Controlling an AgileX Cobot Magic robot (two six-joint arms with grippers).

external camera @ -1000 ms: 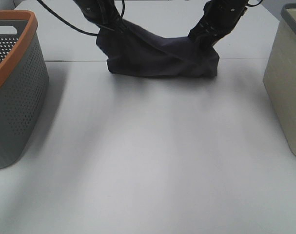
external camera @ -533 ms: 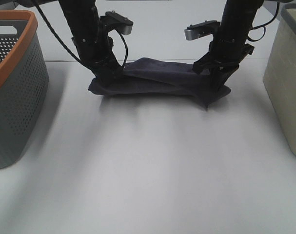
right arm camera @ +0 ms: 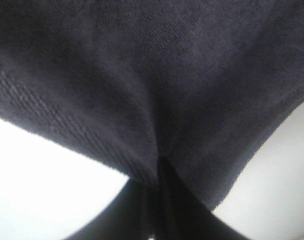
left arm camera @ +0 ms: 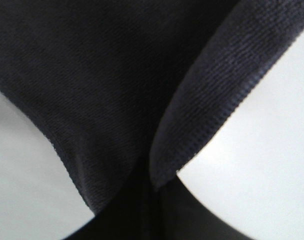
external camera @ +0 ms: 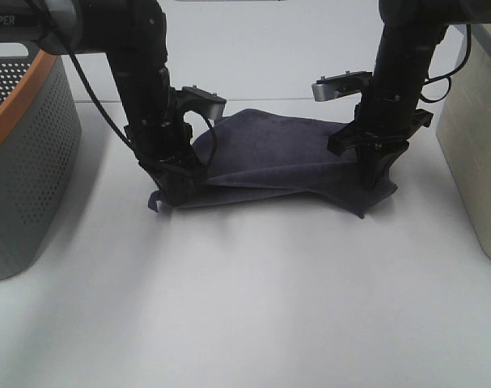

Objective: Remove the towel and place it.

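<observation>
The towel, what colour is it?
Plain dark navy-grey; the towel shows best in the exterior high view.

The left gripper (external camera: 172, 179) and right gripper (external camera: 376, 176) have brought the towel (external camera: 269, 153) forward and down toward the table (external camera: 245, 291).

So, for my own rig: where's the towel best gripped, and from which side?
The towel sags limp and wide over the table, so probably pinch its two ends from above, as the left gripper and right gripper do; one grip would bunch it.
</observation>
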